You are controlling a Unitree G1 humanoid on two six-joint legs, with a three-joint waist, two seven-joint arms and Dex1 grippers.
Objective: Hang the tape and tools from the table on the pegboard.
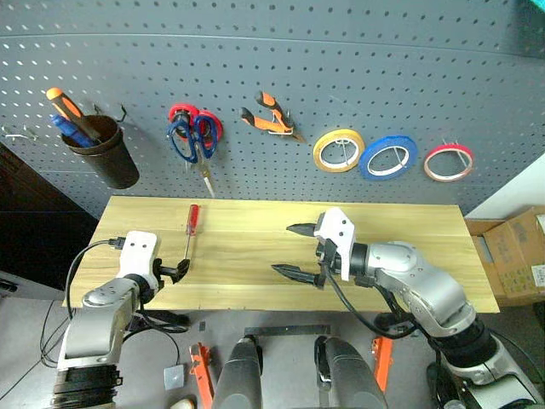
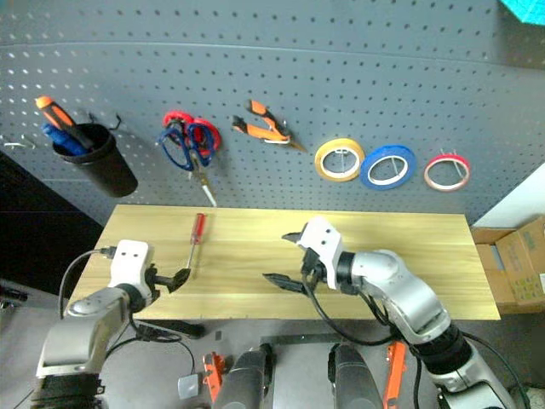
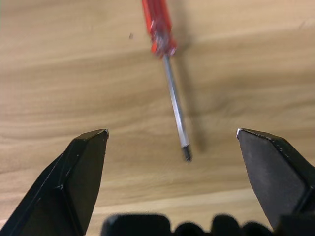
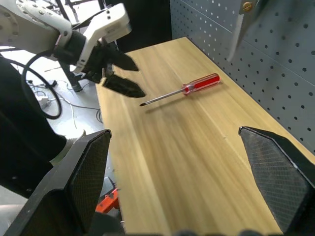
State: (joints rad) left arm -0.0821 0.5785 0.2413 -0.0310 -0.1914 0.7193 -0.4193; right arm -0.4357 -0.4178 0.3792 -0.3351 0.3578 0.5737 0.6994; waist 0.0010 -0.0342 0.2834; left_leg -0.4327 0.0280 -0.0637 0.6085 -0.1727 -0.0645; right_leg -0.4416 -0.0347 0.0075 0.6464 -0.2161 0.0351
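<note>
On the pale yellow wood-grain table (image 1: 409,256) the slim red-handled screwdriver (image 1: 191,229) lies alone toward nine o'clock, tip aimed at the left gripper (image 1: 180,270), whose black fingers stand apart and empty just short of it. The right gripper (image 1: 295,251) hovers mid-table, jaws wide, holding nothing. On the dark grey perforated pegboard (image 1: 341,68) hang the blue-black-handled scissors (image 1: 189,141), the orange-and-black pliers (image 1: 271,117) and the blue tape ring (image 1: 388,157) at twelve o'clock.

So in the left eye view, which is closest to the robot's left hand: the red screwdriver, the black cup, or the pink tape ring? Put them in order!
From the left hand:
1. Slim red-handled screwdriver, lying on the table just past the hand.
2. Black cup, hanging on the pegboard at far left.
3. Pink-red tape ring, hanging at the far right of the pegboard.
</note>
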